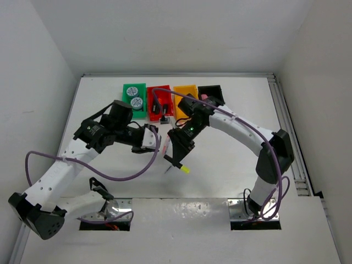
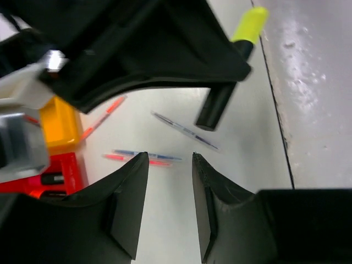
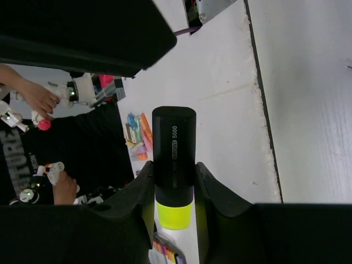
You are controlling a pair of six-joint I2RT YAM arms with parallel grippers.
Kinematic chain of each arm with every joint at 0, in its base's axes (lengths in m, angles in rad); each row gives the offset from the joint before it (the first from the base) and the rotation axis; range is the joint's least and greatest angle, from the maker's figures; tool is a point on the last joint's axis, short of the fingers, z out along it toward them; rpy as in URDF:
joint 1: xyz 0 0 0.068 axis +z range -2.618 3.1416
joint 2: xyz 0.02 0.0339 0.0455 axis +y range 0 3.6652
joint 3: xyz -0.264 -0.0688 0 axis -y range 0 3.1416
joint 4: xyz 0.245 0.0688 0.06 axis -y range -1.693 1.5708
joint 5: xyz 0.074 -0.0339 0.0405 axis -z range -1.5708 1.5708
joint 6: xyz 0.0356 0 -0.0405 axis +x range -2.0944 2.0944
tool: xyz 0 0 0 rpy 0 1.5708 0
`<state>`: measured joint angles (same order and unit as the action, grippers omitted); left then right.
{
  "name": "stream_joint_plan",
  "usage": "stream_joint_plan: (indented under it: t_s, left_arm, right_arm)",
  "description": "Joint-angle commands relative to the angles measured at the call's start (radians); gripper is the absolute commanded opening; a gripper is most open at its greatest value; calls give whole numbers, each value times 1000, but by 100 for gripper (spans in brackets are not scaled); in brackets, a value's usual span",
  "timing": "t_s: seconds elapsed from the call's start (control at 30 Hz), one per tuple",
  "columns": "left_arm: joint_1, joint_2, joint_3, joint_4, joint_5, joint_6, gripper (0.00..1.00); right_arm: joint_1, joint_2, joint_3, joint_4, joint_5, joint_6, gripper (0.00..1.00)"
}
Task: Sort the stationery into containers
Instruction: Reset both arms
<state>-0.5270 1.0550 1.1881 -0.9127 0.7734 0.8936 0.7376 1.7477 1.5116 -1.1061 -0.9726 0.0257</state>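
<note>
My right gripper [image 1: 177, 161] is shut on a black highlighter with a yellow cap [image 3: 173, 165] and holds it above the table's middle; the cap shows in the top view [image 1: 185, 170] and in the left wrist view [image 2: 248, 25]. My left gripper [image 1: 155, 137] is open and empty [image 2: 169, 157] just left of it. Thin pink and grey pens [image 2: 144, 158] and another grey pen [image 2: 184, 131] lie on the table below. The green bin [image 1: 133, 86] holds two rolls [image 1: 134, 98]. The red bin [image 1: 159, 91] holds highlighters. The yellow-orange bin [image 1: 186, 91] and the black bin [image 1: 214, 89] with a pink block [image 1: 204, 97] stand beside it.
The four bins stand in a row at the table's far edge. A purple cable [image 1: 126, 176] loops from the left arm over the table. A second pink pen [image 2: 104, 116] lies near the yellow-orange bin [image 2: 60, 124]. White walls close in both sides.
</note>
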Motion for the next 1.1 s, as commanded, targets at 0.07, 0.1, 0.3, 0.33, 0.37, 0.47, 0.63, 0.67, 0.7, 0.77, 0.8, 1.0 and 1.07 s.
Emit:
stream_joint_plan:
  t_s: [0.07, 0.1, 0.3, 0.33, 0.37, 0.47, 0.63, 0.67, 0.7, 0.77, 0.8, 1.0, 1.07]
  left_arm:
    - [-65, -9, 15, -84, -40, 99, 44]
    - [-70, -12, 11, -75, -43, 93, 45]
    - [-105, 8, 27, -52, -54, 76, 65]
    - [-111, 17, 28, -52, -63, 77, 67]
    - [-123, 22, 27, -52, -69, 79, 69]
    - [-145, 33, 28, -42, -91, 88, 70]
    - [-169, 52, 31, 4, -114, 64, 62]
    - [-177, 54, 31, 6, -115, 64, 61]
    - [-183, 59, 34, 12, -120, 62, 60]
    - [-195, 68, 45, 21, -128, 62, 58]
    - [-200, 74, 48, 21, -134, 62, 58]
    - [-234, 94, 67, 6, -140, 77, 57]
    - [-241, 97, 70, 0, -137, 87, 54]
  right_arm:
    - [-26, -45, -7, -4, -64, 8, 0]
    - [-26, -43, -7, -5, -64, 8, 0]
    - [-23, -36, 12, -1, -74, 19, 0]
    - [-23, -36, 22, 0, -74, 23, 0]
    - [-21, -36, 24, 0, -72, 25, 0]
    - [-23, -37, 24, 15, -74, 46, 0]
    - [-21, -31, 16, 40, -89, 88, 0]
    - [-23, -30, 16, 43, -92, 94, 0]
    - [-21, -24, 21, 46, -98, 100, 0]
    - [-23, -17, 27, 54, -104, 117, 0]
    - [-23, -11, 29, 61, -112, 129, 0]
    - [-23, 12, 48, 77, -129, 157, 0]
    - [-23, 21, 59, 78, -133, 163, 0]
